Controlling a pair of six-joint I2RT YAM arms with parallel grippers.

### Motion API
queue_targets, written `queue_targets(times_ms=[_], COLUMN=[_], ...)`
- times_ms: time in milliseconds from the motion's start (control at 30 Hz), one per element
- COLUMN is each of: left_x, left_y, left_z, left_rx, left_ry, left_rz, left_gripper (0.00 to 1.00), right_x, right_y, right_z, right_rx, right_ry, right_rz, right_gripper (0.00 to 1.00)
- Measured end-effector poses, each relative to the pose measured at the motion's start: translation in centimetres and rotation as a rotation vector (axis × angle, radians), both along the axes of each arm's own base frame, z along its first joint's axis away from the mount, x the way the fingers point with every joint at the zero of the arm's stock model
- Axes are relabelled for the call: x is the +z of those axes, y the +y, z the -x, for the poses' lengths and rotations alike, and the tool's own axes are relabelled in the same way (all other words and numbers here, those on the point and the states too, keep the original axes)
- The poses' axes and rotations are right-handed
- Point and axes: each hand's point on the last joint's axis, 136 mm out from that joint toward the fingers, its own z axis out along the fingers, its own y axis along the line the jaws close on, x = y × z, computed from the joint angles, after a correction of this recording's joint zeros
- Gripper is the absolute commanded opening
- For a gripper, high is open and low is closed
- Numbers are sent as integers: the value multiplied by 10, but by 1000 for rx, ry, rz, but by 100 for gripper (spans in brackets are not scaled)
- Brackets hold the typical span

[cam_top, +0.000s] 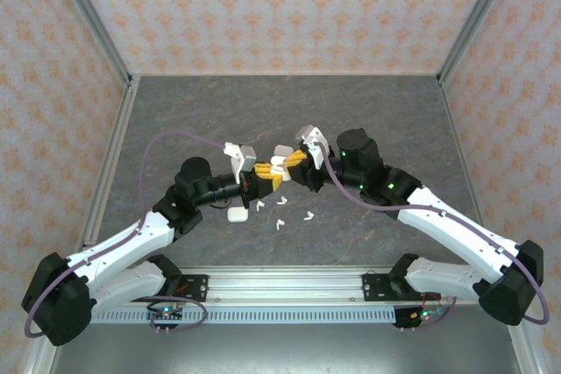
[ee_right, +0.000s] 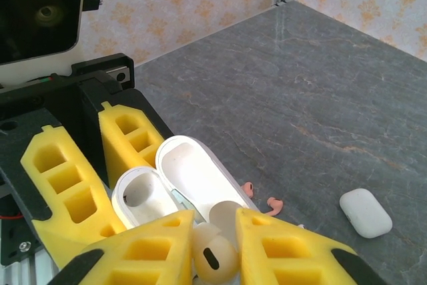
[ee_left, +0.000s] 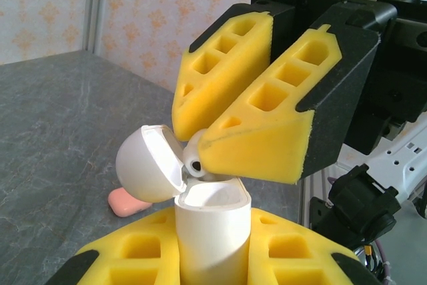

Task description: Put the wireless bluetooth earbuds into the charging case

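A white earbud [ee_right: 212,258] is being pinched by the right gripper [ee_right: 215,225] just above the open case [ee_right: 193,175], which is being clamped upright by the left gripper [ee_left: 213,258]; seemingly none is being seated yet. Beyond the case, two pink earbuds [ee_right: 261,196] are being shown from the right wrist, loose white earbuds [cam_top: 308,215] beside it from overhead.

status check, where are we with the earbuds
Left gripper shut on open charging case. Right gripper shut on white earbud, at case mouth, not seated. Pink earbuds, second case on table, aside.
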Motion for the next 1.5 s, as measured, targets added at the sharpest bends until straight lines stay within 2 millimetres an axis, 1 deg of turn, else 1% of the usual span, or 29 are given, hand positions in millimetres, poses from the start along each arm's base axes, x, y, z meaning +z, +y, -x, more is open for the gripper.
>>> queue_targets(times_ms=[267,500,667,933,1167,1267,1367,1500], left_x=[1,5,14,20,23,23,21,17], left_y=[1,2,4,4,4,4,4,5], left_z=[-2,-1,1,1,1,1,1,1], left_rx=[15,15,16,18,18,18,18,24], left_ry=[-5,-17,-57,-99,-127,-129,-133,-149], left_rz=[-1,7,24,28,29,29,24,11], left_gripper=[0,0,0,0,0,0,0,0], right_x=[-1,4,14,24,32,36,44,59], right_y=[0,1,2,5,5,4,1,-3], right_z=[2,1,2,6,6,4,1,-4], right_rx=[-3,-16,-14,-2,-9,-24,-50,-92], right_ry=[33,54,63,88,101,106,110,117], right_rz=[-11,-32,-57,-90,-110,-115,-126,-152], right_gripper=[26,30,33,41,50,55,60,64])
